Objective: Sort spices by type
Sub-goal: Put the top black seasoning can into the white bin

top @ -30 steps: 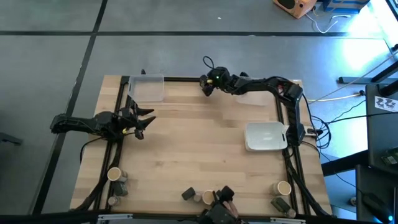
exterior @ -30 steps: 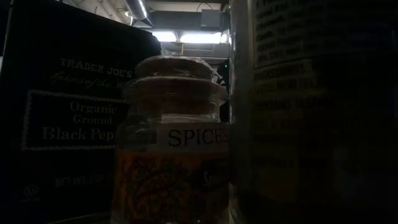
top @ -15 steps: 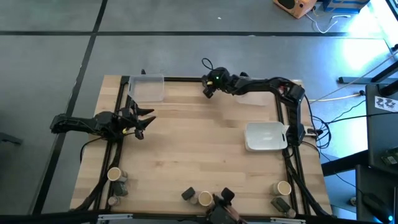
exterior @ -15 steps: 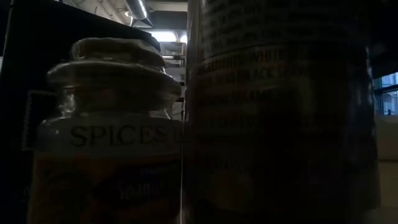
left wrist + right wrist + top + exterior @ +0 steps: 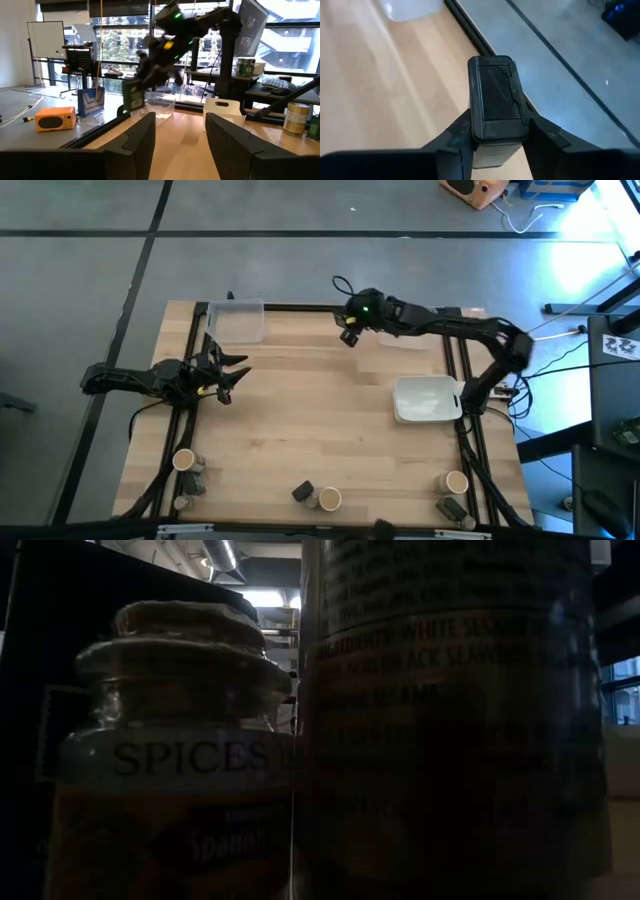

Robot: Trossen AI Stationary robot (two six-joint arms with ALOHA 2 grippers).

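Note:
My right gripper [image 5: 349,336] hangs over the far middle of the table, shut on a dark grey boxy pack [image 5: 495,100]. The left wrist view shows that pack [image 5: 132,95] under the right arm. My left gripper [image 5: 232,376] waits open over the table's left side, and its fingers [image 5: 140,145] frame nothing. The other spices stand along the near edge: a tan cylinder [image 5: 183,459] with grey-capped jars [image 5: 197,476] at the left, a dark pack [image 5: 302,492] and a cylinder [image 5: 328,499] in the middle, a cylinder [image 5: 456,481] and a pack [image 5: 450,508] at the right. My right gripper pinches the dark pack between its two fingers [image 5: 462,132], one on each broad side of its body [image 5: 476,125]. The fingers slant down from above. The pack stands upright in the hold, with its top face [image 5: 496,82] beyond the fingertips, and looks lifted clear of the table.
Two clear trays sit at the far edge, one at the left [image 5: 237,320] and one right of the held pack [image 5: 405,332]. A white dish [image 5: 428,398] lies at the right. A spice jar [image 5: 170,770] and a dark cylinder [image 5: 450,720] block the low view.
My right gripper has moved toward the table's right edge and a little toward the near edge, and its arm has drawn back. A dark thing and a person's hand at the middle of the near edge have gone from the high view.

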